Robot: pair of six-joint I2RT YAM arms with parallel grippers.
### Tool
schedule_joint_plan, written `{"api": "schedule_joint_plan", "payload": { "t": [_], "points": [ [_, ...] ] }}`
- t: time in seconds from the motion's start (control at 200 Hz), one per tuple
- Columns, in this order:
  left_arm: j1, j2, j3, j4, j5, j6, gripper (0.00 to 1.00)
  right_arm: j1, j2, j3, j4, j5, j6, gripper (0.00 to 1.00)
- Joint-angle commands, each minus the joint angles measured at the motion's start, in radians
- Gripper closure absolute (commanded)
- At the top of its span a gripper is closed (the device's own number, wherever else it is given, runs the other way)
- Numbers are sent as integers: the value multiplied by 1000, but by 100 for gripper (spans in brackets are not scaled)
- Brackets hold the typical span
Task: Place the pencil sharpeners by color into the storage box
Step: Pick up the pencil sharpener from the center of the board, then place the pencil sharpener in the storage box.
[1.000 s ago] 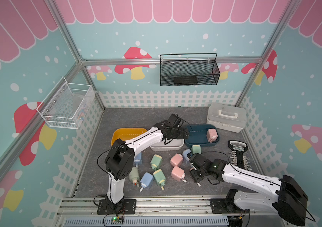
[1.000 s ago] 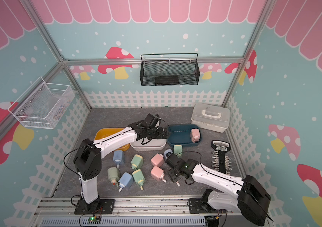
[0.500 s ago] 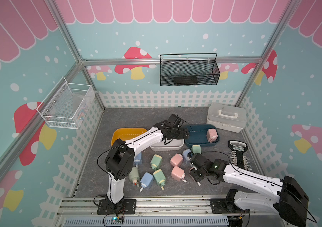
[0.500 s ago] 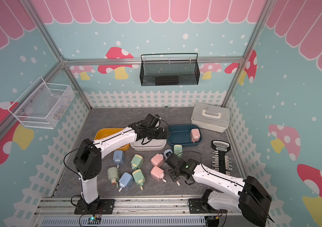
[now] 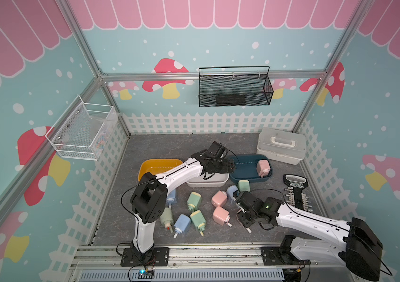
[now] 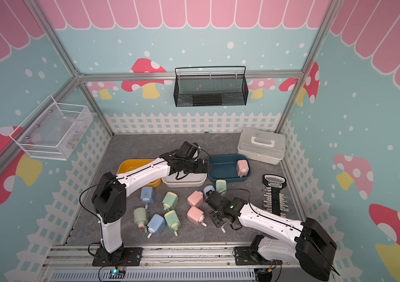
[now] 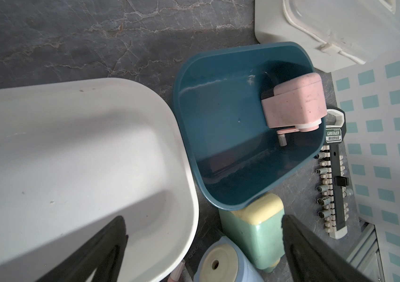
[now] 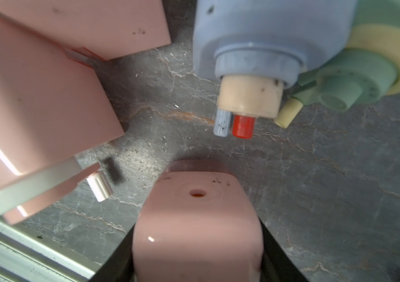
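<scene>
Worked over a grey table (image 5: 169,146) with 3 tubs lined up at mid-frame, yellow tub (image 5: 156,165), white tub (image 5: 206,183) and blue tub (image 5: 245,166), presumably 1 per colour. Hung the left gripper (image 5: 230,166) above the white tub's right end with jaws spread fully and nothing in them, probably parked clear of the other arm. Closed the right gripper (image 8: 197,232) partway, lower right of centre, around a held pink sharpener (image 8: 196,207), likely bound for the blue tub beside the stored pink sharpener (image 5: 263,168) at its right end. Left loose sharpeners (image 5: 194,200) scattered just below the tubs.
</scene>
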Motion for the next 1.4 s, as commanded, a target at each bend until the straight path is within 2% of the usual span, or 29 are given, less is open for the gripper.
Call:
{"api": "schedule_joint_plan", "payload": {
  "t": [0.0,0.18,0.37,0.48,0.695,0.871,1.096,1.291,1.391],
  "points": [
    [6,19,8,10,25,16,1,7,-24,31,-57,50,20,100],
    [6,22,27,-26,30,47,1,3,-67,74,-154,114,14,100],
    [-3,32,46,-82,-61,69,1,-38,-98,142,-200,137,24,100],
    [-13,27,45,-82,-113,64,1,-93,-102,175,-203,148,25,100],
    [-19,31,54,-90,-166,22,1,-241,-130,219,-237,82,-47,100],
    [-12,87,128,-160,-147,-2,1,-334,-148,257,-264,144,-75,100],
    [-10,144,207,-226,-224,-15,1,-358,-108,330,-163,217,-130,100],
    [-8,169,234,-233,-196,-21,1,-399,-47,368,3,247,-219,100],
    [-1,180,239,-236,-153,-43,1,-443,7,391,73,206,-234,100]
  ]
}}
